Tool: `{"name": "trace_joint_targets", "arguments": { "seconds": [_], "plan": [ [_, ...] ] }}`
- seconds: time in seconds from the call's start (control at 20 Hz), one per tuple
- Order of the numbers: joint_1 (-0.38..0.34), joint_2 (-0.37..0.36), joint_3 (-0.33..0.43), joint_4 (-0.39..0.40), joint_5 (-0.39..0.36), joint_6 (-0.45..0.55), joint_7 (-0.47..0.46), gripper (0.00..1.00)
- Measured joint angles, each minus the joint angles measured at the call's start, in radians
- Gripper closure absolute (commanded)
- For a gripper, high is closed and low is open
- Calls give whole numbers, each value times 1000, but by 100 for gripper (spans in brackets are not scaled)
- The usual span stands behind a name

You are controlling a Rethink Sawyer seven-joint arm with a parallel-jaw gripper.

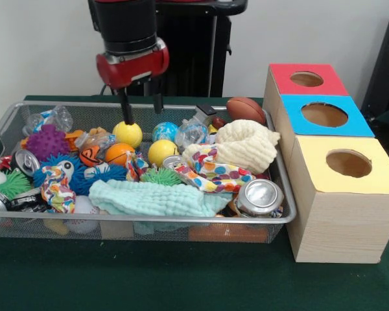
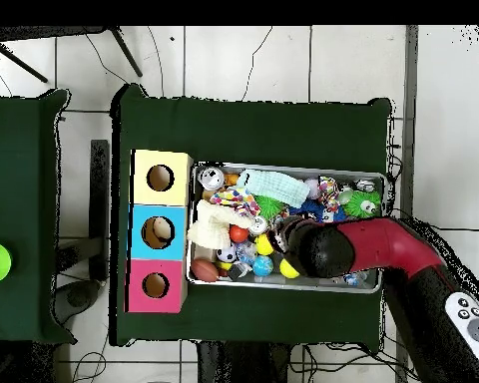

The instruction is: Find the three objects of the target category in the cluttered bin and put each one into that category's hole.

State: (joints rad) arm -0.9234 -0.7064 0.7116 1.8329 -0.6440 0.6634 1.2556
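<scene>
- Your pincer (image 1: 141,107) hangs over the back of the wire bin (image 1: 282,194), fingers spread and pinching nothing, with the left finger tip right at the top of a yellow ball (image 1: 128,134).
- Target category isn't marked anywhere; balls look likeliest, going by where you're aiming. A second yellow ball (image 1: 162,152), an orange ball (image 1: 118,154) and a blue globe ball (image 1: 165,131) sit close around it.
- Risk one: that finger lands on the ball's crown instead of beside it, and you push it down or squirt it sideways under the clutter.
- Risk two: the balls are packed tight, so closing could catch a neighbour or the crinkly wrapper (image 1: 94,138) just to the left.
- Risk three: round and smooth, it could slip out on the carry to the boxes.
- The red box (image 1: 282,79), blue box (image 1: 295,120) and yellow box (image 1: 311,162) stand just beside the bin on the bench (image 1: 181,278); which hole is correct I can't tell, so check before dropping.
</scene>
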Motion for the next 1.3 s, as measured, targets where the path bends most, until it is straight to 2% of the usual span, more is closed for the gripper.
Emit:
{"name": "trace_joint_targets", "arguments": {
  "seconds": [0.5, 0.7, 0.95, 1.3],
  "plan": [
    [-43, 114, 15, -124, -76, 9, -22, 0],
    [-53, 142, 22, -168, -97, 41, -77, 0],
    [-54, 174, 23, -232, -127, 101, -193, 0],
    [-54, 191, 23, -273, -149, 131, -258, 0]
  ]
}}
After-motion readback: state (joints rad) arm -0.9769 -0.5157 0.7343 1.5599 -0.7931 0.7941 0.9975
